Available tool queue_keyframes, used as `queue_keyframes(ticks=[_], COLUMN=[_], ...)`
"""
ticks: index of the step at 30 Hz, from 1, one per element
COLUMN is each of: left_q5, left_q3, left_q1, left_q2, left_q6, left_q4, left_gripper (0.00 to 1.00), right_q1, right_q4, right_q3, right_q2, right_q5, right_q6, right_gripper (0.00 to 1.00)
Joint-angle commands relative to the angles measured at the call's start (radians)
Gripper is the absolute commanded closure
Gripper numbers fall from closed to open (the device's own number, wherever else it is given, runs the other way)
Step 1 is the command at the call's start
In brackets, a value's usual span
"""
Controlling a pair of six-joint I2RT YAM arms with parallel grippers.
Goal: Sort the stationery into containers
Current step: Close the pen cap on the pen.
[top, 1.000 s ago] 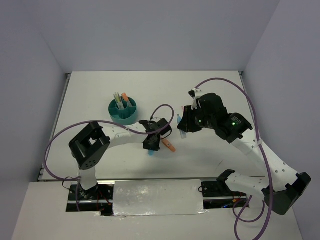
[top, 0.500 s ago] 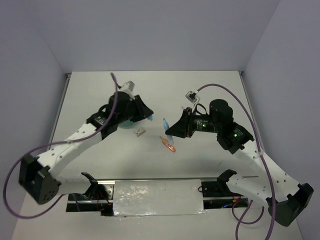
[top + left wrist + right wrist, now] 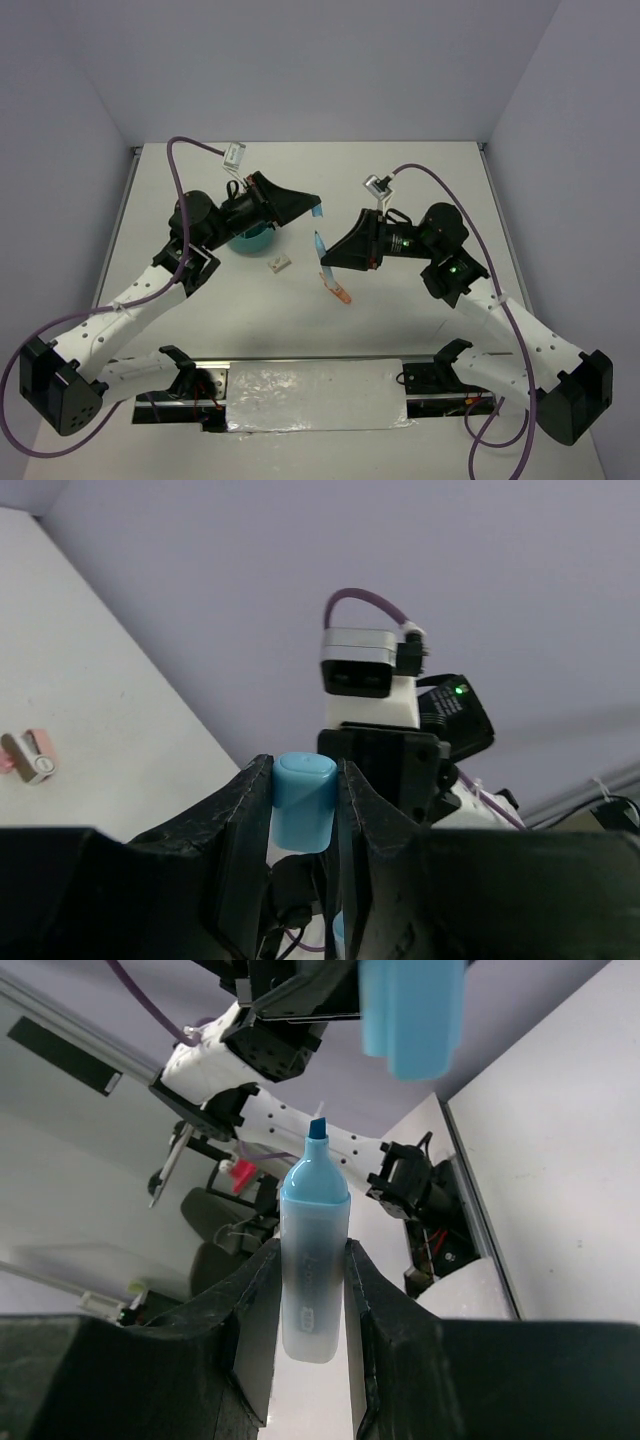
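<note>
Change: left gripper (image 3: 304, 780) has swung up off the table (image 3: 420, 180), clamped on a blue cap (image 3: 412, 1015), and faces the right gripper (image 3: 313, 1260) clamped on the uncapped blue marker (image 3: 320, 246), in the air beside the teal organizer (image 3: 243, 240); we judge recapping precedes sorting.

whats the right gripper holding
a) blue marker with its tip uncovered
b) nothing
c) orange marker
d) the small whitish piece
a: in the right wrist view the right gripper is clamped around a blue marker whose darker tip is bare, while the left gripper opposite it grips a blue cap.
</note>
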Motion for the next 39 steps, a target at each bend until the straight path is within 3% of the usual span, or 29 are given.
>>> queue_keyframes(ticks=[1, 15, 39], left_q5=[0.075, 0.096, 0.089], left_q3=[0.004, -0.057, -0.087], left_q1=[0.002, 0.002, -0.011], left_q2=[-0.028, -0.034, -0.056], left_q6=[-0.048, -0.122, -0.106], left_q4=[0.164, 0.277, 0.242], left_gripper=[1.0, 1.0, 1.0], right_q1=[-0.001, -0.028, -0.054], right_q4=[0.168, 0.116, 0.116], right_q3=[0.001, 0.001, 0.116], right_q2=[0.005, 0.005, 0.074], right_q5=[-0.039, -0.014, -0.028], right_q6=[0.072, 0.016, 0.015], right_gripper=[1.0, 1.0, 1.0])
